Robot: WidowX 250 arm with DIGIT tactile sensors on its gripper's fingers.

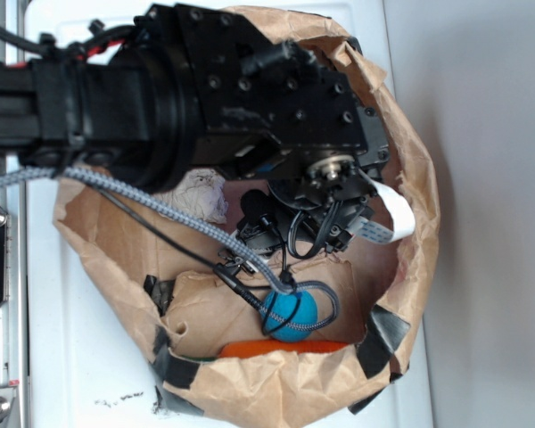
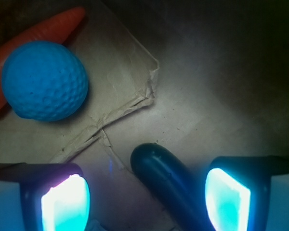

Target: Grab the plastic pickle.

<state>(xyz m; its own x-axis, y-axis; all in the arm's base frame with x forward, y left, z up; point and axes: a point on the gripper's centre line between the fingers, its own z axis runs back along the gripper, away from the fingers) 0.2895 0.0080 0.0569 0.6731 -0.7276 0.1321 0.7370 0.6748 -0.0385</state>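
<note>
Pincer (image 2: 147, 199) spread wide, grasping nothing | plastic pickle (image 2: 164, 180) lies between its fingers, nearer the right one, on bag floor | blue ball (image 2: 44, 80), carrot (image 2: 33, 36) well apart | left: descend, clench, lift.

Exterior bright, slightly soft; wrist dim, corners dark, foreground glare.

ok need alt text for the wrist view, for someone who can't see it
A dark teal plastic pickle lies on brown paper between the open gripper, whose two glowing pads sit at the bottom corners of the view. A dimpled blue ball rests at upper left, against an orange carrot-like toy.
</note>
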